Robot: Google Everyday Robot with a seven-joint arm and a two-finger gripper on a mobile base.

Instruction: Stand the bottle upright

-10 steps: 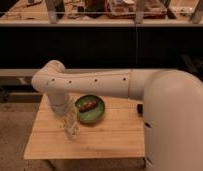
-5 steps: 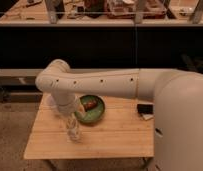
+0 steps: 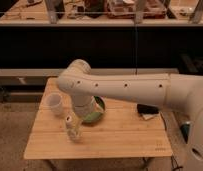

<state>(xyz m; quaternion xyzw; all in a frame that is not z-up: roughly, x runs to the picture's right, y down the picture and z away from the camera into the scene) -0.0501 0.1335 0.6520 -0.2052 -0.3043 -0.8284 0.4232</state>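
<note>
Bottle (image 3: 70, 127) near-upright on surface (image 3: 120, 140), beside cup (image 3: 55, 102). Claw (image 3: 75, 131) above bowl; fingers open. Likely light, slippery, tippy; hold mid-body.

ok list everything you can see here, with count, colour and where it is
table: one, light wood, centre of the view
bottle: one, clear-whitish with small white cap, front left of the table
cup: one, white, back left of the table
bowl: one, green, mid table, partly behind the arm
dark flat object: one, black, right side of the table, on something white
shelving: cluttered, behind the table
arm: one, white, reaching in from the right
gripper: one, well above the table, over the green bowl
</note>
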